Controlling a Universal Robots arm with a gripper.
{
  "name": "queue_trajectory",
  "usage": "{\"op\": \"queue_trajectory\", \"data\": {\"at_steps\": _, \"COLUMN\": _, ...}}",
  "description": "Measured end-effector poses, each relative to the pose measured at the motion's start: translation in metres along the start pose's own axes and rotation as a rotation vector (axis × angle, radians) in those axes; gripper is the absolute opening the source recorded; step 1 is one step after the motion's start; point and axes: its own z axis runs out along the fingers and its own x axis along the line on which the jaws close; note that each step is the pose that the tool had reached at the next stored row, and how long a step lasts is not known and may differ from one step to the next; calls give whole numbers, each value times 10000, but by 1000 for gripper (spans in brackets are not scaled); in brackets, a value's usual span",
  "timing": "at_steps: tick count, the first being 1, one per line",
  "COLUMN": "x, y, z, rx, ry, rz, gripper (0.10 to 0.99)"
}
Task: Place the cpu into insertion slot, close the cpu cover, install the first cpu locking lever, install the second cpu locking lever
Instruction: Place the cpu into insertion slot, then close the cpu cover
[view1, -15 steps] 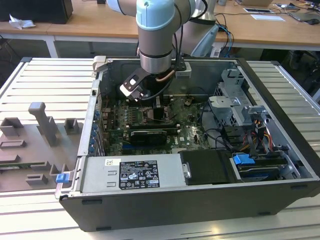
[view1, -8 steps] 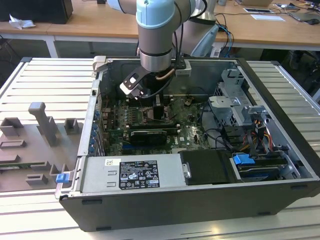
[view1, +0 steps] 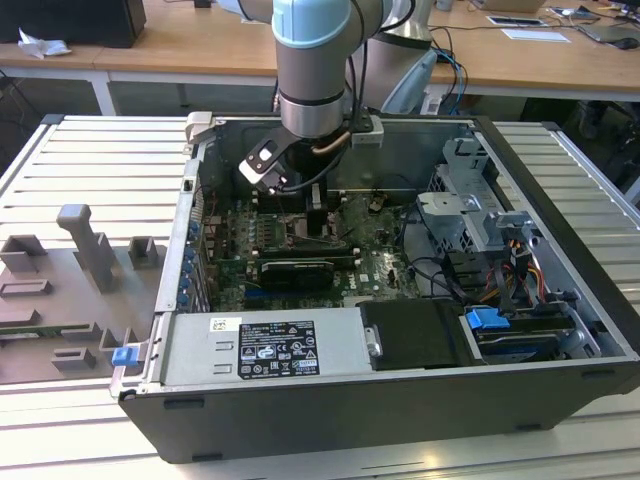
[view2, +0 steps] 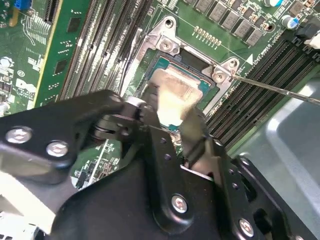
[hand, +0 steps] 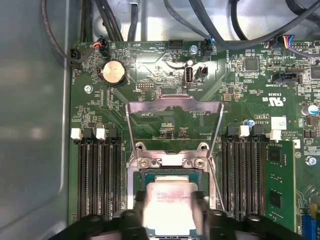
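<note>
The cpu (hand: 167, 200) is at the insertion slot (hand: 150, 176), between the pincer's open fingers; the cpu cover (hand: 172, 104) stands open just beyond the pincer.

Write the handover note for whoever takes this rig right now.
The gripper is open around the cpu, down at the insertion slot; whether the chip is fully seated cannot be told.
The cpu cover is swung open, away from the slot.
One locking lever sticks out unlatched beside the slot.
Done: cpu is at the slot.
Left: cover not closed, levers not latched.
</note>
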Motion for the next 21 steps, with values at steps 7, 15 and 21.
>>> {"op": "queue_trajectory", "data": {"at_steps": 7, "x": 0, "y": 3, "z": -42, "rx": 1, "ry": -16, "rz": -2, "gripper": 106}}
{"op": "queue_trajectory", "data": {"at_steps": 15, "x": 0, "y": 5, "z": -71, "rx": 1, "ry": -16, "rz": -1, "gripper": 106}}
{"op": "queue_trajectory", "data": {"at_steps": 21, "x": 1, "y": 8, "z": -105, "rx": 2, "ry": -17, "rz": -2, "gripper": 106}}
